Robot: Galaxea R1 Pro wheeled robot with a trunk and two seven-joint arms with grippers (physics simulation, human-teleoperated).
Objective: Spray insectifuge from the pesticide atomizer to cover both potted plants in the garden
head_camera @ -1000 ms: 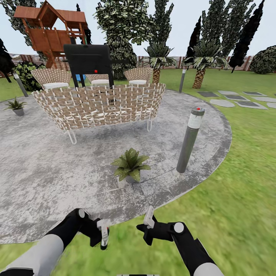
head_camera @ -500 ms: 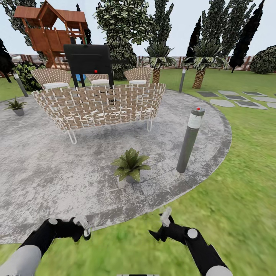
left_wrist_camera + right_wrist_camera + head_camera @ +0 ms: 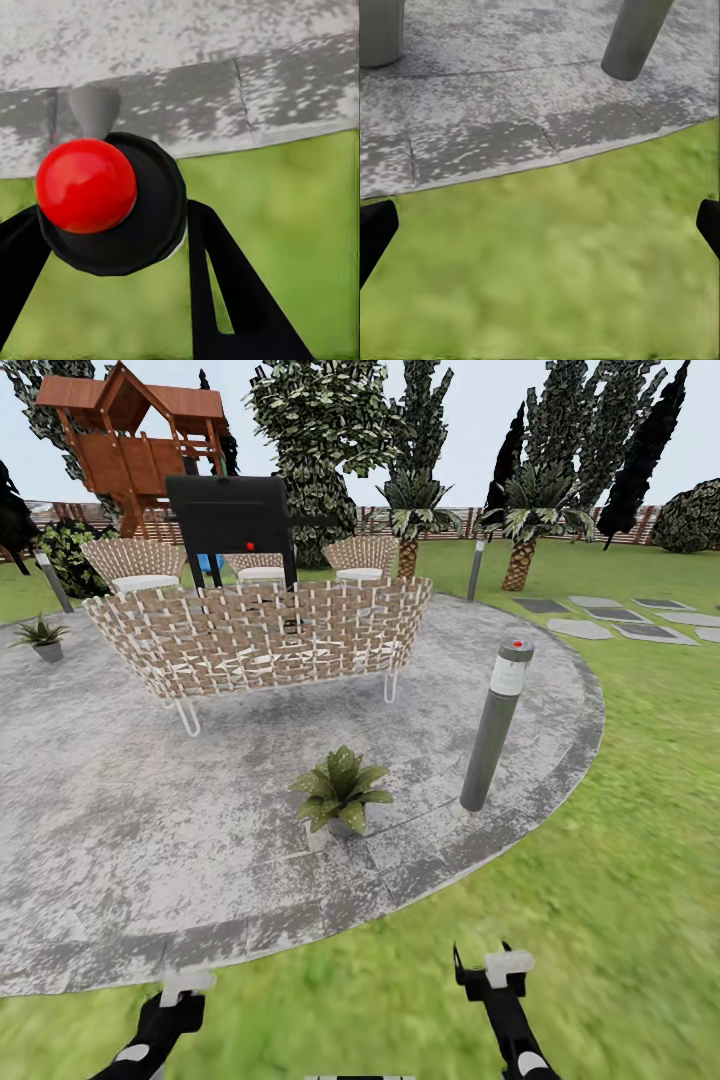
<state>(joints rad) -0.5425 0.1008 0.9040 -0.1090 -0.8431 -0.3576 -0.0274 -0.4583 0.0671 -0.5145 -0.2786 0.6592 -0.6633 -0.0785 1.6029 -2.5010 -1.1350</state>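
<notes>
The robot stands on the lawn [image 3: 620, 840] of the garden, facing the round grey mottled stone patio [image 3: 120, 830], whose curved near edge runs just ahead of both arms. One potted plant [image 3: 340, 788], a rosette of broad pointed speckled leaves in a small grey pot, sits on the patio close to its near edge, and a grey bollard light [image 3: 495, 728] with a red cap stands upright beside it, nearer the patio's right edge. The second potted plant [image 3: 42, 636] sits well apart at the patio's far left edge. Between them, toward the middle of the patio, stands a woven wicker sofa [image 3: 262, 634] with a black grill [image 3: 232, 515] behind it, and wicker chairs further back. Beyond the patio's far edge rise a wooden play tower [image 3: 130, 445], trees and scaly-trunked palms [image 3: 522, 520] before a brown slatted fence, and stepping slabs [image 3: 610, 618] cross the grass to the right. The left gripper [image 3: 187, 982] hangs low over the grass just short of the patio edge; whether its fingers are apart or together cannot be told. The right gripper [image 3: 498, 964] also hovers above the grass, and in the right wrist view its black fingertips [image 3: 375, 229] stand wide apart at either side with nothing between them, the bollard's base [image 3: 634, 37] and the pot [image 3: 381, 30] on the stone beyond.
</notes>
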